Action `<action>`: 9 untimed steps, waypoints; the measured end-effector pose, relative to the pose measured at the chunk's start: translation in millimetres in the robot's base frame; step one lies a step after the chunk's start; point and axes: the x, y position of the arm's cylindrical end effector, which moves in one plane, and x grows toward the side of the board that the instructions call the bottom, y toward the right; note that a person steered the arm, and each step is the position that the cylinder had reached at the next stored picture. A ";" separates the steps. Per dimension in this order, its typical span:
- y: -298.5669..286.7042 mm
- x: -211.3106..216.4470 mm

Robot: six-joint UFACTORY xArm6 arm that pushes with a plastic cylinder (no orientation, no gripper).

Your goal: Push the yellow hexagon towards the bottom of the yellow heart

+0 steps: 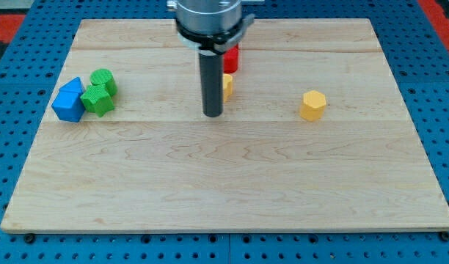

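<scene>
The yellow hexagon (312, 105) sits on the wooden board at the view's right of centre. The yellow heart (227, 86) is mostly hidden behind my rod, near the view's top centre; only its right edge shows. My tip (213, 114) rests on the board just below and left of the yellow heart, well to the left of the yellow hexagon.
A red block (231, 57) sits just above the yellow heart, partly hidden by the arm. At the view's left, two blue blocks sit beside two green blocks (100, 92). The wooden board (224, 183) lies on a blue pegboard.
</scene>
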 end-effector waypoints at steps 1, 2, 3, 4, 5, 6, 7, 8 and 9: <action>15.1 -18.2; 19.6 -20.2; 57.7 -7.6; 142.1 -27.6; 183.3 -57.9; 218.9 -31.8; 173.1 -21.9; 154.4 -1.9; 186.0 4.2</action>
